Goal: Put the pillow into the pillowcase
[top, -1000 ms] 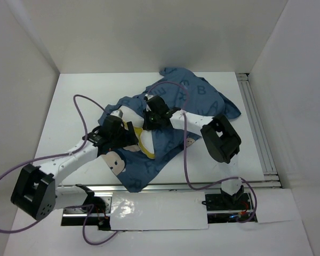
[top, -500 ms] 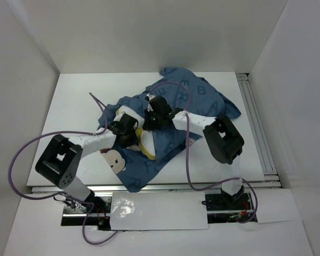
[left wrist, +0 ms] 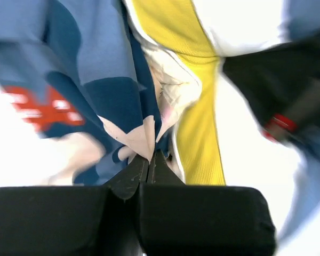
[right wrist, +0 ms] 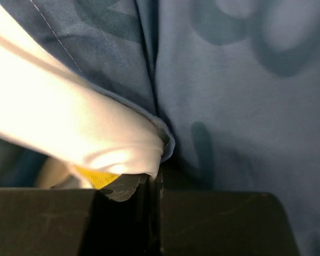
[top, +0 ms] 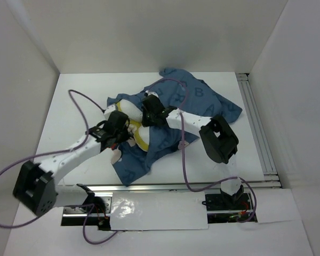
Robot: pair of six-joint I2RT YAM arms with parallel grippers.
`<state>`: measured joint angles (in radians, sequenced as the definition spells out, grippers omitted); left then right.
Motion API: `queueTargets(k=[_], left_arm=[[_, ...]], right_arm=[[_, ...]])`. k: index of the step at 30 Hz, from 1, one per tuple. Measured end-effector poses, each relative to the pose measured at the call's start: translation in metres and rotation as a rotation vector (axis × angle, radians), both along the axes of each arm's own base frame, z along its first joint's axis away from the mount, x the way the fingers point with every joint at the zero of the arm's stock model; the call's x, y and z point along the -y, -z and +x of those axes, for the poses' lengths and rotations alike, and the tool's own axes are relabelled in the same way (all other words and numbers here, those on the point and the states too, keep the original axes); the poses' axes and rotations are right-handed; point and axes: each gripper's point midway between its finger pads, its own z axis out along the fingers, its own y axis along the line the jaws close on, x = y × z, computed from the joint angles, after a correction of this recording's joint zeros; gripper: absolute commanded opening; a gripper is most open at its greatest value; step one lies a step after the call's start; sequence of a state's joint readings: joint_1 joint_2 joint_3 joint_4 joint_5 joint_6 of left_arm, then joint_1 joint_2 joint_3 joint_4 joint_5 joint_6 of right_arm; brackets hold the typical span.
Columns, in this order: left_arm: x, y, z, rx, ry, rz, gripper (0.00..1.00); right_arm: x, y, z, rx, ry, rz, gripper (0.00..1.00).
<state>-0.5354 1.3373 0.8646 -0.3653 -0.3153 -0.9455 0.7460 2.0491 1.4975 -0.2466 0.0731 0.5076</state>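
Jaws of left gripper and right gripper pinch shut on what looks like limp pillowcase hem, the sensible hold for drawing it over soft pillow.

Pillowcase: you have medium blue cloth printed with darker blue letters; your left wrist view adds a pale cartoon face and a blurred red patch with white dots.
Pillow: plain white for you.
Pillow trim: yellow.
Left fingers, right fingers: black.
Bench: white.
Cables: purple.
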Motion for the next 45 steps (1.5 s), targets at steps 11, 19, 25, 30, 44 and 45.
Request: queueTargets(k=[11, 19, 25, 30, 44, 45], left_arm=[[-0.074, -0.067, -0.044, 0.111, -0.177, 0.035, 0.00], [-0.069, -0.074, -0.041, 0.069, -0.157, 0.031, 0.00], [-0.058, -0.075, -0.039, 0.050, -0.039, 0.039, 0.00], [-0.041, -0.080, -0.037, 0.068, 0.110, 0.018, 0.00], [-0.034, -0.156, -0.041, 0.169, 0.308, 0.039, 0.00], [-0.035, -0.161, -0.043, 0.170, 0.314, 0.040, 0.07]], right_arm=[[-0.020, -0.002, -0.003, 0.014, 0.097, 0.012, 0.00], [-0.021, 0.002, 0.004, 0.023, 0.143, -0.015, 0.00], [-0.031, 0.001, 0.004, 0.013, 0.158, -0.056, 0.00], [-0.046, 0.003, 0.006, 0.011, 0.165, -0.087, 0.00], [-0.069, 0.006, 0.026, 0.061, 0.272, -0.174, 0.00], [-0.068, 0.005, 0.026, 0.061, 0.274, -0.177, 0.00]])
